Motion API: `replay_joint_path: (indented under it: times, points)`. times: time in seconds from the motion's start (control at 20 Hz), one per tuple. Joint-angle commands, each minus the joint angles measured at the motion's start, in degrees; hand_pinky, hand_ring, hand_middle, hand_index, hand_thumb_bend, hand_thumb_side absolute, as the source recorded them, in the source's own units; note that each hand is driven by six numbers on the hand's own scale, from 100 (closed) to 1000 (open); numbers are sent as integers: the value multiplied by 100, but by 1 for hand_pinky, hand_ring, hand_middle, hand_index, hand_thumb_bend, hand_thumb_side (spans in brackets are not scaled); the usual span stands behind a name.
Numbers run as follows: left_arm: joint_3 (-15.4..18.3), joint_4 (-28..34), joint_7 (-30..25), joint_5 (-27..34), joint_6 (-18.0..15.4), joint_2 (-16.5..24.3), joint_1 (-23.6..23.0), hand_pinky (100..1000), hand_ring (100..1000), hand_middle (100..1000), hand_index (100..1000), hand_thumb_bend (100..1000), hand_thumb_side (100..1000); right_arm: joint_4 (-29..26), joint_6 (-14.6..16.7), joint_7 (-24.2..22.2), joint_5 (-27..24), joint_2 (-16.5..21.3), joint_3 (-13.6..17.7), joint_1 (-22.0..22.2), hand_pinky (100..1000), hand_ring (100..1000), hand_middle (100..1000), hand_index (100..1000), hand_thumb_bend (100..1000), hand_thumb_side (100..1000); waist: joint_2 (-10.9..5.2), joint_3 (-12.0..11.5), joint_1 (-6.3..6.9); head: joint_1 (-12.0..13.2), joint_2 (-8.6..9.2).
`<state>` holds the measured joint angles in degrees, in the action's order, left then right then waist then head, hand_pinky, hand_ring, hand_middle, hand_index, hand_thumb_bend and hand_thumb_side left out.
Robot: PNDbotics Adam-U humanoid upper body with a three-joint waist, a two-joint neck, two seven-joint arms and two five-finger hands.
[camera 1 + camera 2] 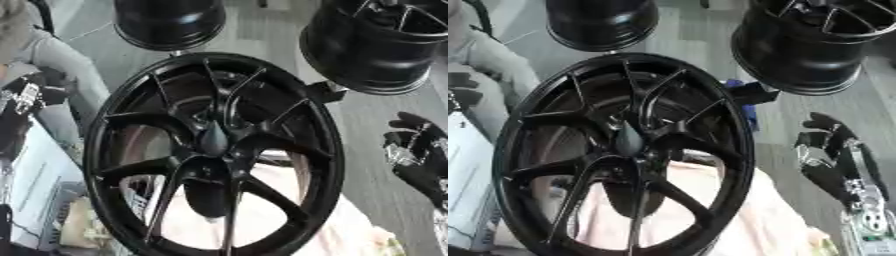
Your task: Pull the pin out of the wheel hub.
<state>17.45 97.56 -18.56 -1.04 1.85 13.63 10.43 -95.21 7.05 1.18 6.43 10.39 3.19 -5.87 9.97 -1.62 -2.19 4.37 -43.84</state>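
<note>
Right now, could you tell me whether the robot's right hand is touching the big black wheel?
Apart. The right eye view shows grey floor between the right hand and the rim of the wheel.

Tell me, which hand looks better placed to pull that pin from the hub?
The right hand, probably: it hovers beside the wheel, level with the pin. The left hand shows only partly at the far edge.
</note>
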Motion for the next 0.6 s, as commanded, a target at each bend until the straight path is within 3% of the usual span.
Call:
replay_joint_path:
  times: [0.05,0.6]
  points:
    - [-25,199,-19,-75,134,-95,-1,780,698,669,776,100,771,-85,-4,87,-66,49,29,-52,737,693,712,829,100,154,-51,-14,10,-4,-27]
    - [-92,270,228,-142,446,-325,-41,778,695,661,768,100,766,-76,-22,201,-100,43,24,-61,737,692,712,828,100,165,-24,-14,22,-18,-27]
